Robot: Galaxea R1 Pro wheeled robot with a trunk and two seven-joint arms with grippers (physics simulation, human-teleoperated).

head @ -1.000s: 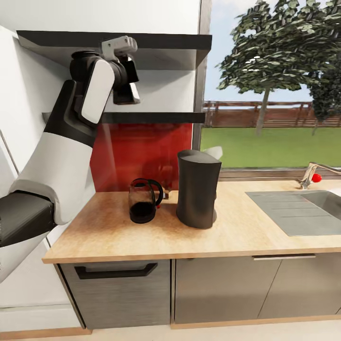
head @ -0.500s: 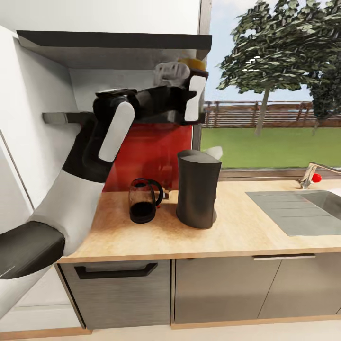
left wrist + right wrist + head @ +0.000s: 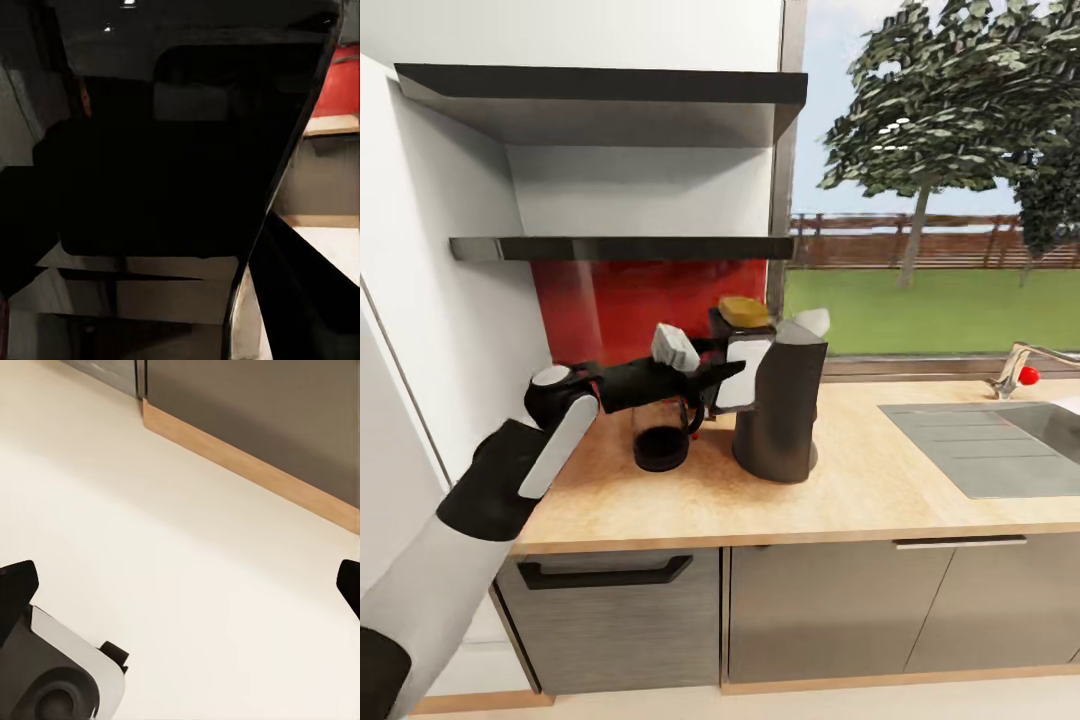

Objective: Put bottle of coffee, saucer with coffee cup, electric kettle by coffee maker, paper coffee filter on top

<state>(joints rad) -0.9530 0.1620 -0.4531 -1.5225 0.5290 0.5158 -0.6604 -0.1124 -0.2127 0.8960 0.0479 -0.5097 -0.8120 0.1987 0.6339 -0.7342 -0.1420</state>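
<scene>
- Between the jaws of the left gripper point(image 3: 732, 372): bottle of coffee point(image 3: 740, 345), yellow-capped, white-labelled, clenched and held upright, just above the countertop point(image 3: 860, 490) and close against the coffee maker point(image 3: 780, 405)
- Step in hand, by judgement: bringing the bottle from the kitchen shelf point(image 3: 620, 247) down to the counter beside the coffee maker; not yet set down, as far as can be told
- Next move calls for lowering until the base meets the wood, then releasing the jaws and backing away without nudging the dark body alongside
- Just below and behind the jaws: electric kettle point(image 3: 660, 445), glass with a dark base, partly hidden by the forearm; risk of clipping it on the way down or on retreat
- Tight gap between kettle and coffee maker; little room for the fingers
- Far off to the other side of the jaws: sink point(image 3: 990, 445) and tap point(image 3: 1020, 372), well apart, no hindrance
- Left wrist picture: dark surface pressed close, nothing more to tell
- Right gripper jaws: released, dark fingertips point(image 3: 16, 592) wide apart over pale floor point(image 3: 210, 547), near the cabinet base point(image 3: 247, 465)
- Filter, saucer and cup: undone yet
</scene>
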